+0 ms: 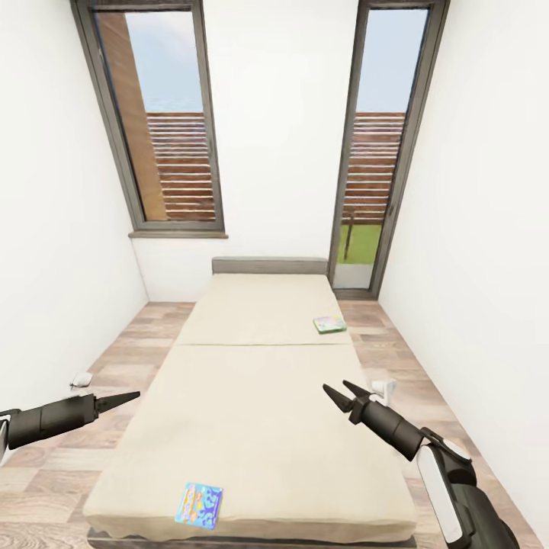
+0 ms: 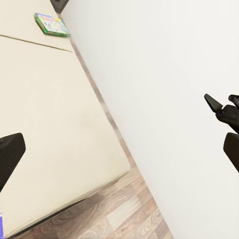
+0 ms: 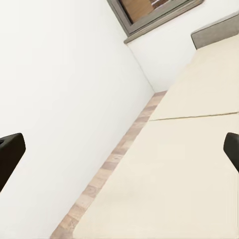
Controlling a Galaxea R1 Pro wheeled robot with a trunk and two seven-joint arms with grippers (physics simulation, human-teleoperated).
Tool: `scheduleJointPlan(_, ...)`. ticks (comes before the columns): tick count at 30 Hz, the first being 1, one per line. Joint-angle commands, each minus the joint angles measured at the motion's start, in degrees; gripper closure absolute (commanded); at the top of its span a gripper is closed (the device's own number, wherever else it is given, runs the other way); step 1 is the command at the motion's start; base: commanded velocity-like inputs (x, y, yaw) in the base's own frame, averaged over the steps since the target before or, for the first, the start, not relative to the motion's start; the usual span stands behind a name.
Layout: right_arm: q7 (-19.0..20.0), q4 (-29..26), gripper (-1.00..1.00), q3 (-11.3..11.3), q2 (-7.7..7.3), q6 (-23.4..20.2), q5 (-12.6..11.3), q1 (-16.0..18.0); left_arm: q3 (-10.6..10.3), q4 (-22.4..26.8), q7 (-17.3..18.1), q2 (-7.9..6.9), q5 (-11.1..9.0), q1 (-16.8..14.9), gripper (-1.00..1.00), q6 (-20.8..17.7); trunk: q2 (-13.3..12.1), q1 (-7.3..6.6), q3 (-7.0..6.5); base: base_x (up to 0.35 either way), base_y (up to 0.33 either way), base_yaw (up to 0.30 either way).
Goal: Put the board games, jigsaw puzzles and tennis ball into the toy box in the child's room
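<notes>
left gripper (image 1: pixel 130 396) open; right gripper (image 1: pixel 341 390) spread (both empty).

Two board games (image 1: pixel 199 505) (image 1: pixel 329 325), one bed (image 1: pixel 252 427)

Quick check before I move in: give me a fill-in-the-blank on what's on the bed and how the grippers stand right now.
1. The number of board games lying on the bed is ____.
2. The blue game lies near the bed's ____ end.
3. The green game lies near the bed's ____ edge, toward the headboard.
4. The right gripper holds nothing and its jaws are ____.

Missing words: two; foot; right; open
</notes>
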State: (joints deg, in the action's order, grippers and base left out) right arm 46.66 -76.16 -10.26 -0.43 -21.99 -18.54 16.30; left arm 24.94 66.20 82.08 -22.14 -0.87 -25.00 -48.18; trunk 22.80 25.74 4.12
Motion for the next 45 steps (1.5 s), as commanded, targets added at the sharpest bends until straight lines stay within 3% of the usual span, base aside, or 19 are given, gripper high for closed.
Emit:
scheduleJointPlan(1,0.10,0.02,-1.00,0.03,-0.01,-0.47,-0.46,0.05,0.02,0.03,0.19,-0.01,-0.01,-0.05,-1.00,-0.60,0.12,0.04,0.03,0.000,-0.227,0.000)
scheduleJointPlan(23,0.10,0.05,-1.00,0.12,-0.01,-0.46,-0.52,0.04,0.02,0.03,0.19,-0.01,-0.01,-0.05,-1.00,-0.60,0.12,0.04,-1.87,0.000,-0.180,0.000)
scheduleJointPlan(45,-0.08,0.56,-1.00,0.15,-0.01,-1.30,-0.77,0.05,0.08,0.05,0.32,-0.01,-0.03,-0.05,-1.00,-0.60,0.12,0.04,-0.94,0.000,-0.009,0.000)
